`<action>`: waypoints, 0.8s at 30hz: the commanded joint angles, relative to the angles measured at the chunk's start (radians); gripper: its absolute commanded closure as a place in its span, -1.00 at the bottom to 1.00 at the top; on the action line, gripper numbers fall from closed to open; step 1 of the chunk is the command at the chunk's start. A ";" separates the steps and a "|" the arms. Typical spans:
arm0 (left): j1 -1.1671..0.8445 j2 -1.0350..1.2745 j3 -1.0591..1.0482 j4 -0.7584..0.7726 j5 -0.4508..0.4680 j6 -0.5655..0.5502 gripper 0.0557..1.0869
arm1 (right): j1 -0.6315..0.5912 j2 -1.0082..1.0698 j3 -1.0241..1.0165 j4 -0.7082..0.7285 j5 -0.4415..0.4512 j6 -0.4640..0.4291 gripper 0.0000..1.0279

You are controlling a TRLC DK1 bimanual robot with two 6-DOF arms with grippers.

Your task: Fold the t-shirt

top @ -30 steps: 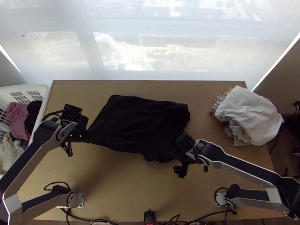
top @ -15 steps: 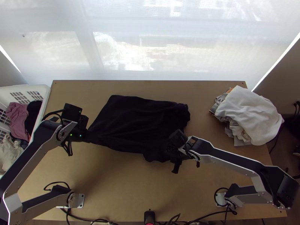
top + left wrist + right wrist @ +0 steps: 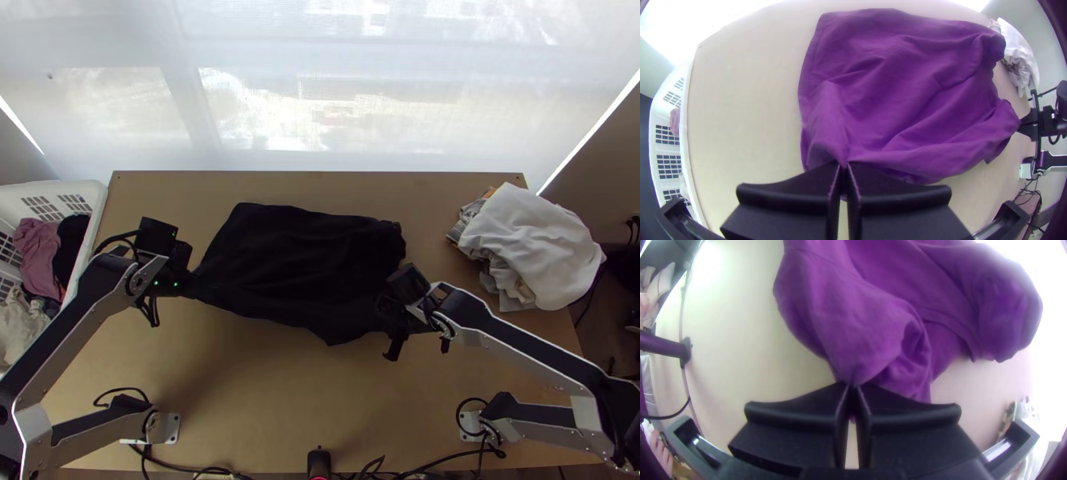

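Note:
In the top view the t-shirt (image 3: 304,264) looks black and lies roughly rectangular, folded over, with a few wrinkles. My left gripper (image 3: 189,285) is at its lower left corner and my right gripper (image 3: 384,318) at its lower right part. The left wrist view shows the t-shirt (image 3: 907,89) as purple, its corner pinched between the fingers of my left gripper (image 3: 843,166). In the right wrist view a bunched edge of the t-shirt (image 3: 853,320) is caught in my right gripper (image 3: 852,386), which is shut on it.
A pile of white and grey cloth (image 3: 532,244) rests at the table's right side. Beyond the left edge stands a white basket (image 3: 98,200) with clothes in it. Cables (image 3: 216,470) run along the near edge of the wooden table (image 3: 264,400).
The right gripper first shifted left, then back right and slightly up the picture, pulling the t-shirt's near edge straighter. The left gripper has moved very slightly right and up.

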 commanded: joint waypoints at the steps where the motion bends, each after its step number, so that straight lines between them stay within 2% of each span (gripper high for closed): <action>1: -0.020 0.113 0.020 0.125 0.001 0.040 0.93 | -0.046 -0.104 -0.018 -0.138 -0.003 -0.019 0.95; 6: -0.039 0.243 0.051 0.252 0.001 0.045 0.93 | -0.081 -0.127 -0.004 -0.203 -0.003 -0.033 0.95; 11: -0.068 0.329 0.083 0.312 0.001 0.029 0.89 | -0.115 -0.157 -0.001 -0.243 -0.001 -0.057 0.95; 12: -0.076 0.341 0.087 0.321 0.001 0.025 0.66 | -0.121 -0.163 -0.002 -0.249 -0.001 -0.059 0.95; 15: -0.105 0.357 0.087 0.334 0.001 0.023 -0.36 | -0.130 -0.176 -0.004 -0.267 -0.001 -0.060 0.95; 16: -0.114 0.357 0.087 0.334 0.001 0.025 -0.61 | -0.135 -0.182 -0.007 -0.269 -0.001 -0.062 0.95; 18: -0.125 0.352 0.084 0.329 0.001 0.028 -0.75 | -0.141 -0.191 -0.013 -0.273 -0.001 -0.068 0.95; 24: -0.082 0.284 0.046 0.308 0.001 0.025 -0.82 | -0.164 -0.237 -0.042 -0.276 0.000 -0.088 0.95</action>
